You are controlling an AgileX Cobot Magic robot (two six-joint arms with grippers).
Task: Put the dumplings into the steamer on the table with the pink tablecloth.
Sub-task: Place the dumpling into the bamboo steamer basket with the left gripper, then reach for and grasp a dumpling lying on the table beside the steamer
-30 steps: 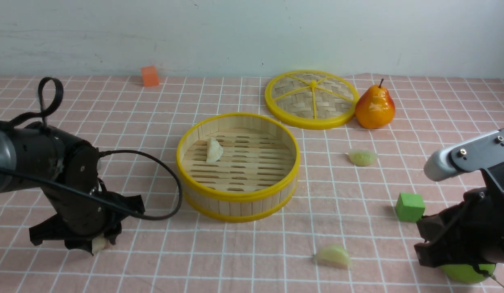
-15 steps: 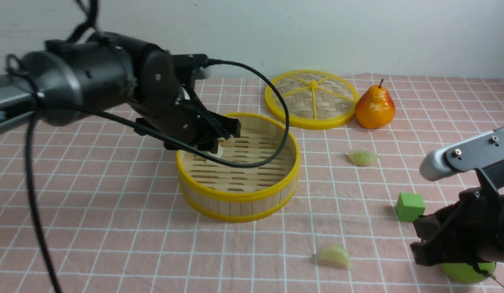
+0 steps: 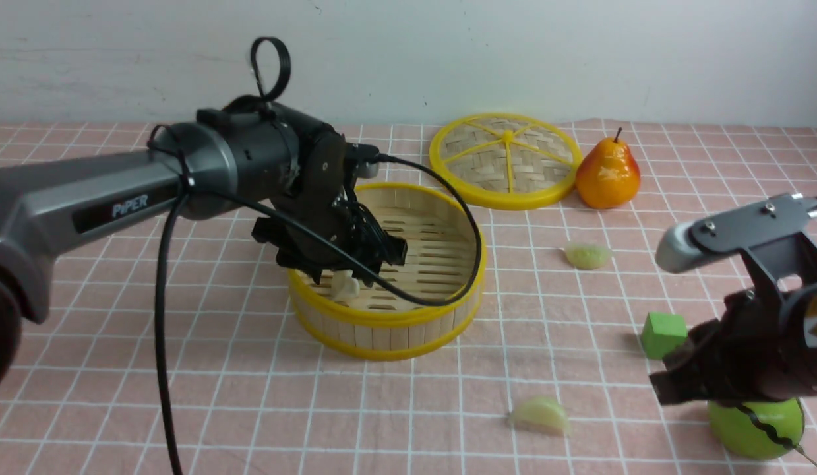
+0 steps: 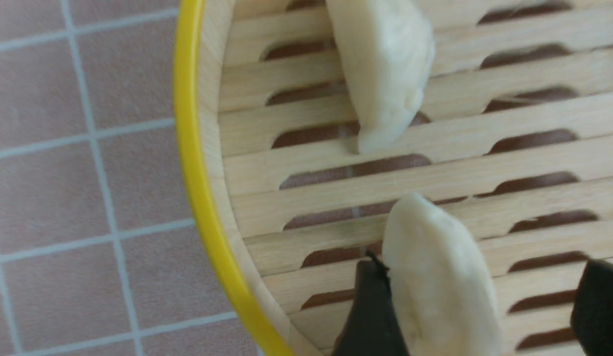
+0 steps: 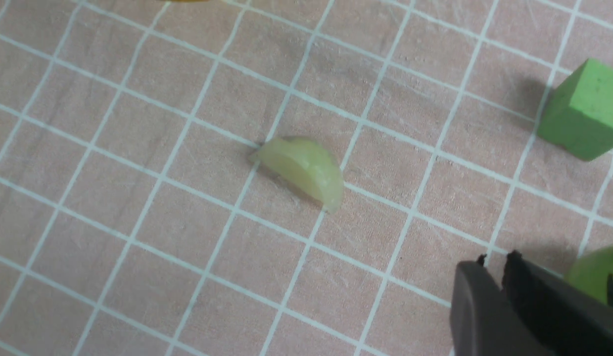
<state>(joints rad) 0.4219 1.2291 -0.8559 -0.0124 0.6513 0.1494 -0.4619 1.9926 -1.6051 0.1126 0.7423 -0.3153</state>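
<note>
- The bench (image 3: 118, 343) is lit brightly and evenly.
- A soft shadow is cast left of the green cube (image 3: 664, 334).
- Glare is seen on the pear (image 3: 608, 173).
- The near fingers (image 4: 370, 311) are blurred in the left wrist view.

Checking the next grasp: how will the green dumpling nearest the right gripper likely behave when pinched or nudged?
The green dumpling looks glossy, so it may slip when pinched. Lying low on the pink tablecloth, it should slide, not roll.

Two dumplings (image 4: 385, 74) were in the steamer (image 3: 382, 333); from it, the lid (image 3: 505, 160) lay at one o'clock, the third dumpling (image 3: 587, 255) at three, the fourth dumpling (image 3: 540, 415) at five.
</note>
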